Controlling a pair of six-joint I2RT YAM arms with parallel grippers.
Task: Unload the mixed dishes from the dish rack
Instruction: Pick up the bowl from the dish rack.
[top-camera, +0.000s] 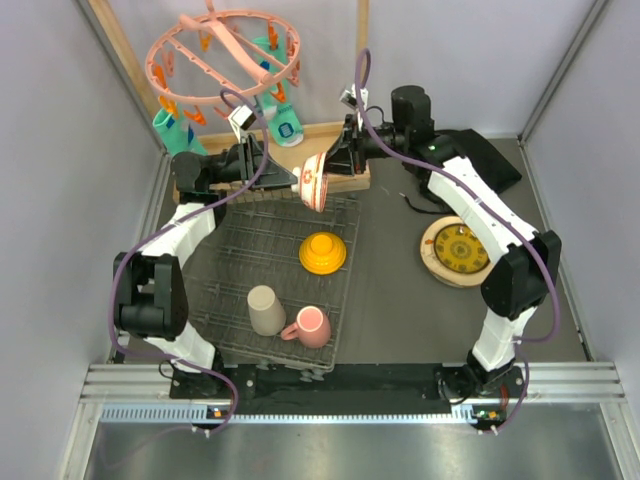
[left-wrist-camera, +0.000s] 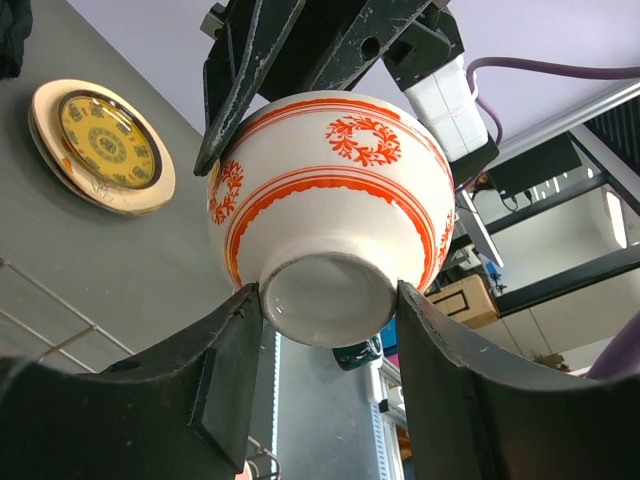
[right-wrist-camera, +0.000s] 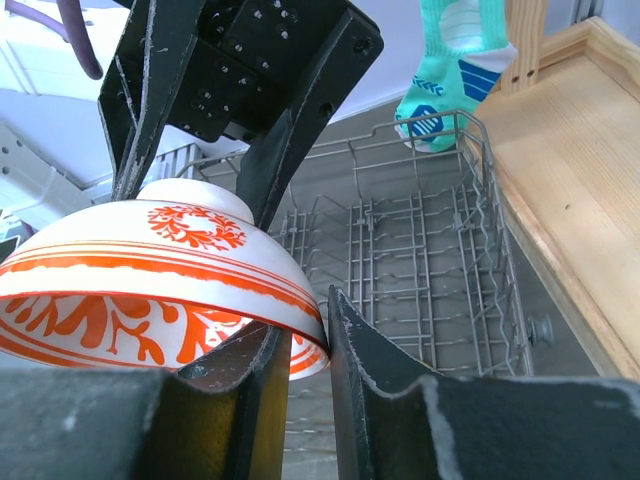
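The red-white bowl (top-camera: 314, 182) hangs tilted over the far edge of the dish rack (top-camera: 235, 240), held from both sides. My left gripper (top-camera: 298, 180) is shut on its foot ring, with the bowl (left-wrist-camera: 330, 210) between its fingers (left-wrist-camera: 235, 350). My right gripper (top-camera: 328, 165) is shut on the rim of the bowl (right-wrist-camera: 150, 270). In the rack sit an upturned orange bowl (top-camera: 322, 253), a beige cup (top-camera: 266, 309) and a pink mug (top-camera: 311, 326). A small yellow patterned plate (top-camera: 460, 250) lies on a cream plate on the table at the right.
A wooden frame (top-camera: 350, 180) stands just behind the rack, with a pink peg hanger (top-camera: 225, 55) and socks (top-camera: 283, 125) above it. A black object (top-camera: 490, 160) lies at the back right. Grey walls close in both sides.
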